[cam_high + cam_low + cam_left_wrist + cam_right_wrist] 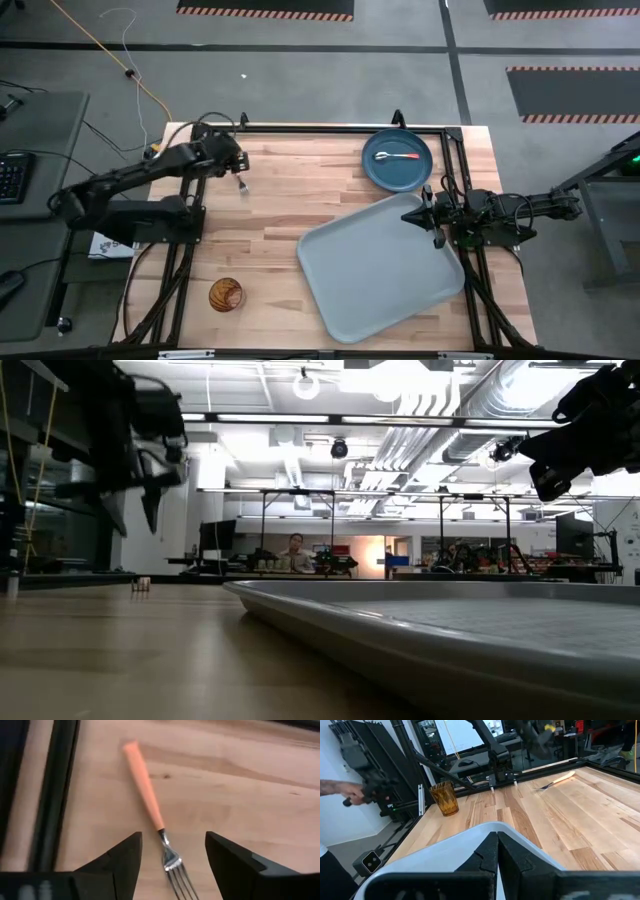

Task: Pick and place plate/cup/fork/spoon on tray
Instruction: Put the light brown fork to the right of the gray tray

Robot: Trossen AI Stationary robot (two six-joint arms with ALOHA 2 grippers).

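Table (300, 200): light wooden butcher-block top inside a black frame.

Tray (385, 265): pale grey-blue, rounded corners, low rim, lying flat and rotated askew on the right half of the table. Nothing lies in it. In the low view its rim (400, 625) fills the right foreground.

Plate (397, 160): dark teal-blue, at the far right part of the table, just beyond the tray's far corner and close to it; whether the two rims touch cannot be told.

Left arm reaches in from the left side to the far left part of the table. Left gripper (238, 165) hangs above the fork with fingers partly open; in the left wrist view the two dark fingers (122, 862) stand on either side of the fork's neck, nothing between them held.

Right arm comes in from the right edge. Right gripper (432, 215) hovers over the tray's right edge, its fingers (512, 857) pressed together, empty.

Cup (225, 294): amber-brown, translucent, upright at the near left part of the table, well apart from the tray; also seen in the right wrist view (444, 797).

Fork (152, 815): orange handle, silver tines, flat on the wood below the left gripper.

Spoon (398, 156): pinkish-red handle, silver bowl, lying in the plate
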